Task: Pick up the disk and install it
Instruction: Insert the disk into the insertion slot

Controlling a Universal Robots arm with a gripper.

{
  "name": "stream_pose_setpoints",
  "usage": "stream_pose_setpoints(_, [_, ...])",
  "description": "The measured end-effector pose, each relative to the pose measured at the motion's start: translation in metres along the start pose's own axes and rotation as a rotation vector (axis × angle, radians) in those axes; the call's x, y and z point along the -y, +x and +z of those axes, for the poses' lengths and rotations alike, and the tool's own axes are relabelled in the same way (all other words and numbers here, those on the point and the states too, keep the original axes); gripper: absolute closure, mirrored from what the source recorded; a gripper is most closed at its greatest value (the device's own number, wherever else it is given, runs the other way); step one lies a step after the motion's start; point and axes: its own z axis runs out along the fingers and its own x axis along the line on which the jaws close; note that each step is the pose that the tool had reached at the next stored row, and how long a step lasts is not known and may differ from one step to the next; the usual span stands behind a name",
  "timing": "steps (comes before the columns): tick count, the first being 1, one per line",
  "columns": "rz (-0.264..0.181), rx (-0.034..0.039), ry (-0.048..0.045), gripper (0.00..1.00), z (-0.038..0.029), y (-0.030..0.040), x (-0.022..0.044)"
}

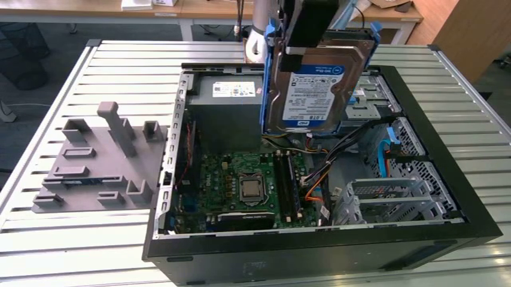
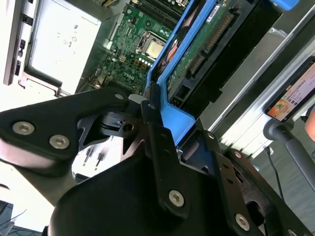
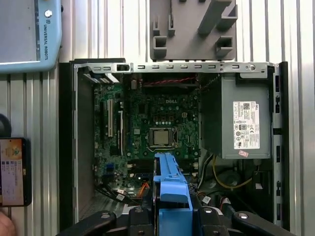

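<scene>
- Exterior view: your gripper (image 1: 303, 45) hangs over the open computer case (image 1: 319, 257), clamped on the upper edge of the disk (image 1: 315, 89). The disk is upright in the air, label toward the camera, with its blue carrier (image 1: 268, 78) along the edges.
- The disk sits toward twelve o'clock of the case opening, to the right of the grey power supply (image 1: 224, 113). The motherboard (image 1: 243, 185) lies at six o'clock from it. A grey fixture (image 1: 96, 161) rests on the slatted table (image 1: 48, 251) at nine o'clock of the case.
- Second wrist view: you see the jaws pinched tight on the carrier (image 2: 174, 118), with the disk's (image 2: 211, 44) circuit side running away from them.
- First wrist view: the carrier (image 3: 170, 182) shows edge-on in the gripper (image 3: 170, 219), hovering over the motherboard (image 3: 152, 118).
</scene>
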Motion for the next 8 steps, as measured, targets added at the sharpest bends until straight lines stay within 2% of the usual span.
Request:
stream_pose_setpoints(3, [0.000, 0.0002, 0.0000, 0.64, 0.0001, 0.0043, 0.0021])
stream_pose_setpoints(8, [0.000, 0.0002, 0.0000, 0.64, 0.0003, 0.0174, 0.0033])
